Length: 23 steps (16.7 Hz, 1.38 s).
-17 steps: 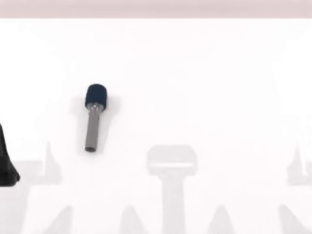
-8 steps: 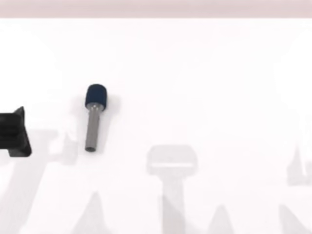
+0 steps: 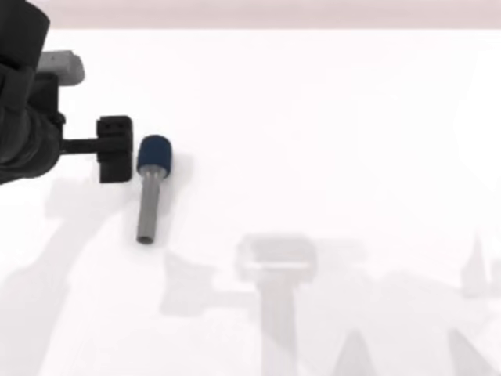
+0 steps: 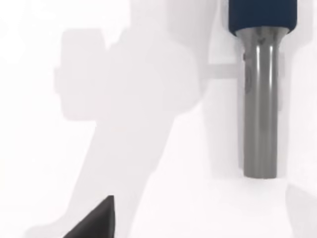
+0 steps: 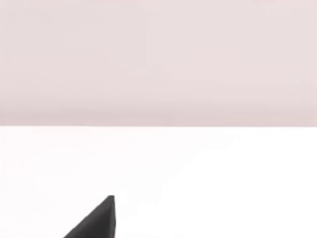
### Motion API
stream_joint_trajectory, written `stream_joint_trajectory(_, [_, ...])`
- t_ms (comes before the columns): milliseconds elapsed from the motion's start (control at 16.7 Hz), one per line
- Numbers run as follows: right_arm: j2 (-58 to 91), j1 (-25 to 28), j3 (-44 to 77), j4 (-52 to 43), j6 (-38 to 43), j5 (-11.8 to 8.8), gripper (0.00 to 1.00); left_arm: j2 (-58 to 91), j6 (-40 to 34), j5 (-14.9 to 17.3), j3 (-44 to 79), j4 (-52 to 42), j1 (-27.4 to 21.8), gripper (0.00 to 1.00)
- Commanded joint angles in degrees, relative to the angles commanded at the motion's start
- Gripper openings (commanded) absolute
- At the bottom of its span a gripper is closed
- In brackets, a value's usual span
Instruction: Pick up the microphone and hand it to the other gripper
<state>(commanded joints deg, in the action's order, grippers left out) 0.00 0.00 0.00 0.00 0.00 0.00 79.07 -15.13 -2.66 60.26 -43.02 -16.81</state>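
White surface (image 3: 329,141) seen from above, pale and plain, with soft grey shadows of the arms across its near part. On the left half, lying flat: the microphone (image 3: 150,188), a small stick with a rounded dark navy head (image 3: 155,154) pointing toward the far edge and a plain grey cylindrical handle (image 3: 147,207) pointing toward the near edge. Just beside the navy head, on its left: the left tool (image 3: 115,149), a black block on a short black stem, reaching in from the bulky black wrist (image 3: 23,117) at the far left corner of the top view. Very close to the head, contact impossible to judge from above. Nothing held by the left tool; how far open, cannot tell. From the left wrist camera: the same microphone (image 4: 261,99) resting alone on the surface, navy head cut off by the picture's edge, glossy grey handle in full, nothing clamped around it, and a dark pointed tip of the tool (image 4: 99,223) well apart from the handle. Right arm out of the top view. From the right wrist camera: only a dark pointed tip of the right tool (image 5: 96,220) over bare white surface, a pale pinkish wall behind; open or closed, cannot tell, and nothing seen in its hold.
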Motion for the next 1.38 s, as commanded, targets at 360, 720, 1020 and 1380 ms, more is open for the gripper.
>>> stream_joint_trajectory(360, [0.0,0.0,0.0,0.0,0.0,0.0,1.0,24.74,-4.61,-0.61,17.98,-12.67,-5.09,1.0])
stream_joint_trajectory(720, [0.0,0.0,0.0,0.0,0.0,0.0,1.0,29.8,-5.65,-0.65,21.88,-15.45,-6.29,1.0])
stream_joint_trajectory(1020, [0.0,0.0,0.0,0.0,0.0,0.0,1.0,30.86,-5.35,-0.61,20.4,-13.08,-5.97,1.0])
stream_joint_trajectory(1380, [0.0,0.0,0.0,0.0,0.0,0.0,1.0,38.07,-4.65,-0.52,13.6,1.61,-5.42,1.0])
